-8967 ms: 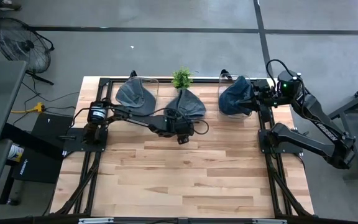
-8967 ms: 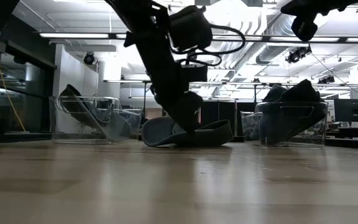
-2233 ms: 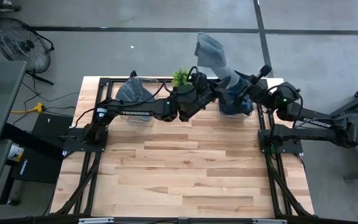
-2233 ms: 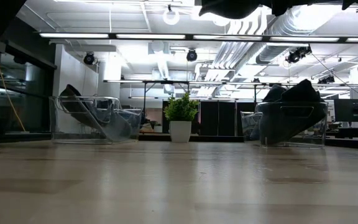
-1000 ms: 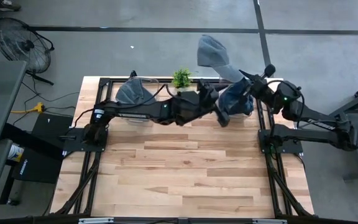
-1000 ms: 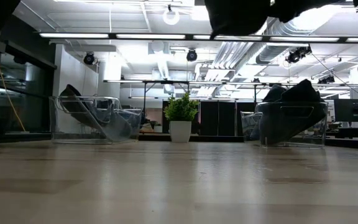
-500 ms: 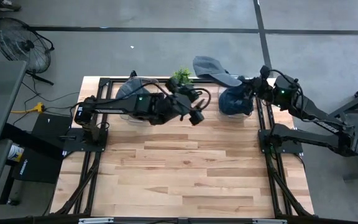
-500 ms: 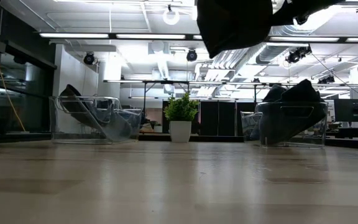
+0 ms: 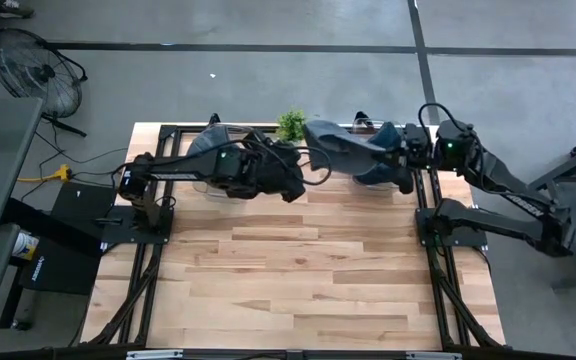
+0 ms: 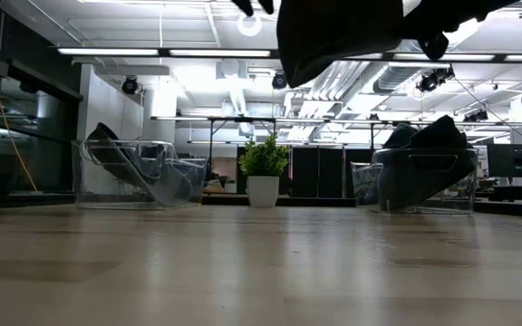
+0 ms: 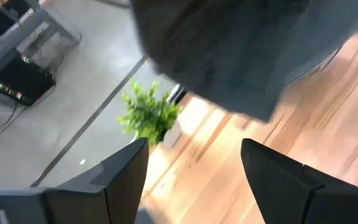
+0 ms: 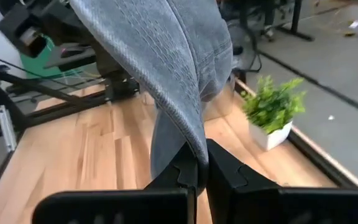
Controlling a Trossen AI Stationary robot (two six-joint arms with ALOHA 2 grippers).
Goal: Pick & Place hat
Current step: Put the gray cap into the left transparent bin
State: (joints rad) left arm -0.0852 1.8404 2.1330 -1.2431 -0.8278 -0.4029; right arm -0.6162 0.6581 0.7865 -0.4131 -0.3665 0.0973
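Note:
A grey-blue denim hat (image 9: 333,147) is in the air above the table's far middle. It shows dark at the top of the low view (image 10: 333,32). My right gripper (image 9: 401,157) reaches in from the right and is shut on the hat (image 12: 166,56). My left gripper (image 9: 296,189) is open (image 11: 194,146), just left of and below the hat (image 11: 247,50), touching nothing. My right gripper pinches an edge of the hat (image 12: 193,144) between its two fingers. The fingers come about level from the table's right. The hat is lifted clear and reaches out past the fingertips toward the table's left, its cloth fanning wide.
A clear bin (image 9: 220,150) at the far left holds a hat. A second clear bin (image 9: 378,167) at the far right, under the right gripper, holds dark hats. A small potted plant (image 9: 290,123) stands between them at the far edge. The near planks (image 9: 298,280) lie bare.
The right gripper has swung the hat down from standing high beyond the far edge. The hat now lies flatter over the table's far middle. The left gripper has risen well up above the table.

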